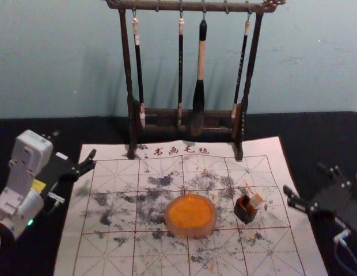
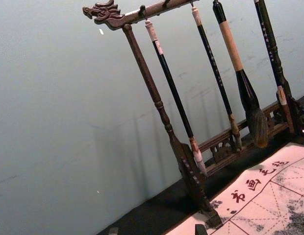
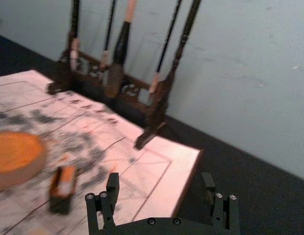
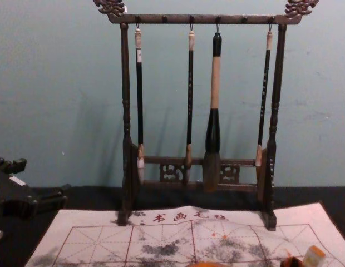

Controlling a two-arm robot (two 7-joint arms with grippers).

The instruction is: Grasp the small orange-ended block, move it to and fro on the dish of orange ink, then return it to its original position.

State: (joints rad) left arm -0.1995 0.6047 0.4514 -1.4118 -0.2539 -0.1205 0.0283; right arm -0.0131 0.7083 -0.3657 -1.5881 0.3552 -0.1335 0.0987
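Orange-ended small pale block (image 1: 256,200) sits within easy reach of the right arm

The block leans out of a dark, square-sided holder with an orange-stained rim (image 1: 245,215), just beside the round, pale-walled dish of orange ink (image 1: 190,211) on a white gridded mat (image 1: 264,147). At the mat's right edge, the right gripper (image 3: 160,177) has its jaws spread wide and empty; being nearer, it looks the natural choice. The left gripper (image 2: 156,228) is parked by the mat's left side, its jaws also apart and empty.

The step in hand is probably the approach. Bring the jaws in along the block's tilt, one on each exposed side, and close above the holder's rim; a fingertip catching that rim could tip the holder over. Grip firmly enough that the block won't twist when rubbed, and draw it out along its lean before swinging across. Note its angle, since the return should match it. Over the ink, short strokes with light pressure should keep the dish from sliding.
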